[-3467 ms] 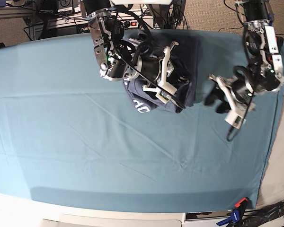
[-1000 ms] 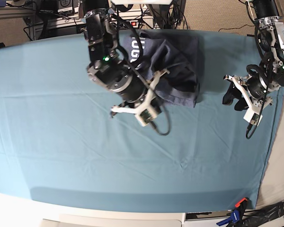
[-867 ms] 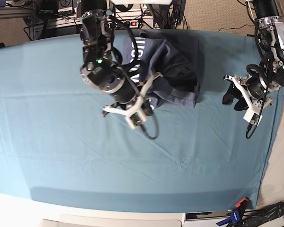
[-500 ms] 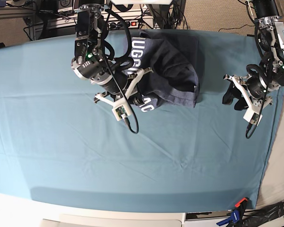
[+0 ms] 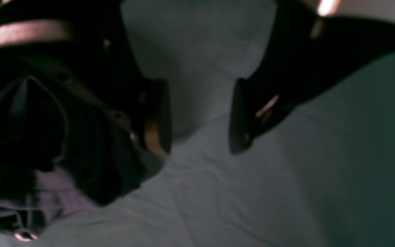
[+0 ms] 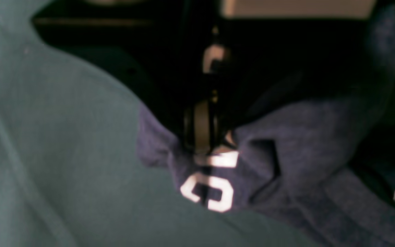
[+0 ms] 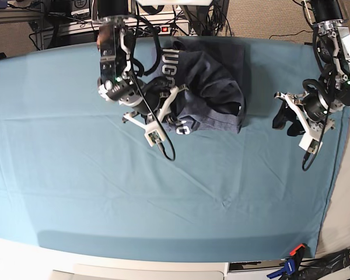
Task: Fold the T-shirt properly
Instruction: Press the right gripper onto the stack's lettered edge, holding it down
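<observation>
— looking at the right gripper (image 6: 202, 137) first: what are its fingers doing?

— in the right wrist view the two dark fingers (image 6: 197, 127) are pressed together on a bunched edge of the heathered blue-grey cotton t-shirt (image 6: 297, 144), right above a piece of its white block lettering (image 6: 211, 187). cloth is pinched between them, no gap to be seen.

— and the left gripper (image 5: 199, 116)?

— its fingers (image 5: 156, 116) stand clearly apart, with nothing between them — only the plain teal table cloth (image 5: 245, 192) shows through the gap. i cannot tell from that view whether the tips touch the cloth.

— where does the shirt lie?

— in the base view the t-shirt (image 7: 213, 87) sits crumpled at the far edge of the table cloth (image 7: 163, 198), near the middle of that edge, with a column of white letters facing up. the right gripper (image 7: 166, 114) is at the shirt's near-left corner; the left gripper (image 7: 286, 119) is well apart from the shirt, off to that view's right over bare cloth.

— anything one camera gives that the others miss?

— the base view alone shows the whole heap and both arms; the right wrist view alone shows the pinch itself. the left wrist view is dark and blurred, and the dim shape at its lower left i cannot make out.
</observation>
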Robot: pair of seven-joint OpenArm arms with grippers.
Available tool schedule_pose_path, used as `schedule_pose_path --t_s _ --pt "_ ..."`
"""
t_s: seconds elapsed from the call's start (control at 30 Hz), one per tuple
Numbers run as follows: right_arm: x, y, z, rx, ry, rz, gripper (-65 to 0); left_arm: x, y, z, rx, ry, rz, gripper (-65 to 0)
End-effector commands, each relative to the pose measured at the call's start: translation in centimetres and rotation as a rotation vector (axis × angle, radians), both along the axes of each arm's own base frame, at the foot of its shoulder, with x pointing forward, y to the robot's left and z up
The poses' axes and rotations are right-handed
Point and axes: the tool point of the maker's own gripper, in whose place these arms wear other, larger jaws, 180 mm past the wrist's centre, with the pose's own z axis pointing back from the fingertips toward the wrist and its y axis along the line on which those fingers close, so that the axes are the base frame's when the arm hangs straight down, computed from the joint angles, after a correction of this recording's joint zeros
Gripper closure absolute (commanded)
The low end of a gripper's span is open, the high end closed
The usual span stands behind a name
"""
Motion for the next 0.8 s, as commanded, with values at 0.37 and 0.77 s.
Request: schedule_pose_path --t_s 0.37,0.77 --pt "3.7 0.5 3.5 0.022 -0.109 0.005 0.0 -2.1 -1.2 -0.4 -0.079 0.044 -0.029 -28.3" --pt "3.1 0.9 3.3 0.027 -0.087 0.04 0.0 -7.7 -5.2 2.0 -0.09 0.021 -0.135 -28.3"
